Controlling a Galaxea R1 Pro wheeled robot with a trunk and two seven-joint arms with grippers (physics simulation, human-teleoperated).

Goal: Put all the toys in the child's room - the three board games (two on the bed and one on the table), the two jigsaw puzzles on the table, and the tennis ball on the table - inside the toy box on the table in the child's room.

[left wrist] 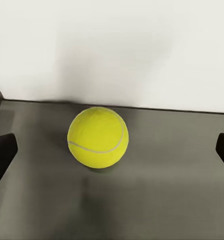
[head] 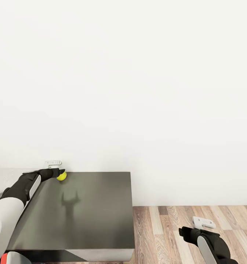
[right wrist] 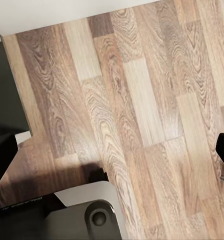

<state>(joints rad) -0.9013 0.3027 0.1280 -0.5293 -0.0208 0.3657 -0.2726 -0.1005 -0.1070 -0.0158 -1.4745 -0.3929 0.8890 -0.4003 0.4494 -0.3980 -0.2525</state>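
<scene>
Tennis ball [head: 61, 176] on shelf unit [head: 90, 209], rear left corner, near wall [head: 138, 91].

A plain white wall [head: 138, 80] rises behind, with wood-plank floor [head: 196, 234] lower right.

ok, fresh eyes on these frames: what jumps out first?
The yellow-green tennis ball stands out, sitting on the dark grey shelf top near its back edge by the white wall. The left hand reaches right up to it, and in the left wrist view the fingers stand open either side of the ball. The right hand hangs low over the wood-plank floor, open and holding nothing.
</scene>
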